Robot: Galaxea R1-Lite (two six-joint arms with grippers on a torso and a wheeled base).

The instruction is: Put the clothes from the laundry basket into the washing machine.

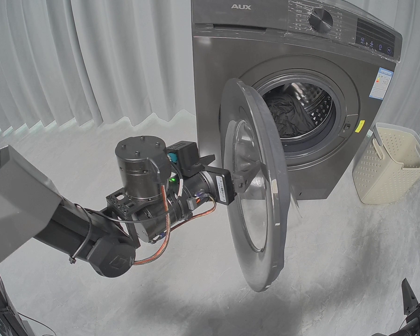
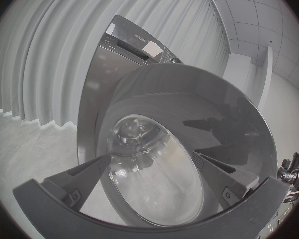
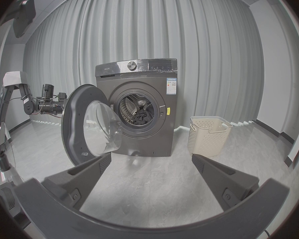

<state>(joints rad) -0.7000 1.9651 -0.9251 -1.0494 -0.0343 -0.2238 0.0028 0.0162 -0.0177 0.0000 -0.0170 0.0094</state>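
We see the washing machine [image 1: 247, 57] standing at the far side of the floor against a pale curtain [image 1: 79, 47]. Its round door [image 1: 261, 239] is swung out towards us on the hinge at its left. The clothes [image 1: 289, 113] are a dark heap low in the drum, behind the open porthole. The laundry basket [image 1: 392, 173], cream and perforated, stands on the floor just right of the machine, apart from it.

In the head view, the left gripper [image 1: 247, 176] is up against the outer face of the door, about halfway up it. One fingertip seems to touch the door, though we cannot be sure of contact. The left wrist view brings this closer. Its claw is spread wide and has hold of nothing, with the door's glossy outer face and glass centre just ahead of the two fingers [image 2: 89, 173], which are mirrored in the dark rim.

The right wrist view gives us the other side: the door's inner face with its glass bowl bulging towards the drum, the clothes inside, and the basket's open top. The right gripper [image 3: 149, 156] sits low at the near right, well away from the machine. Its claw is wide open too, with bare floor between the fingers.
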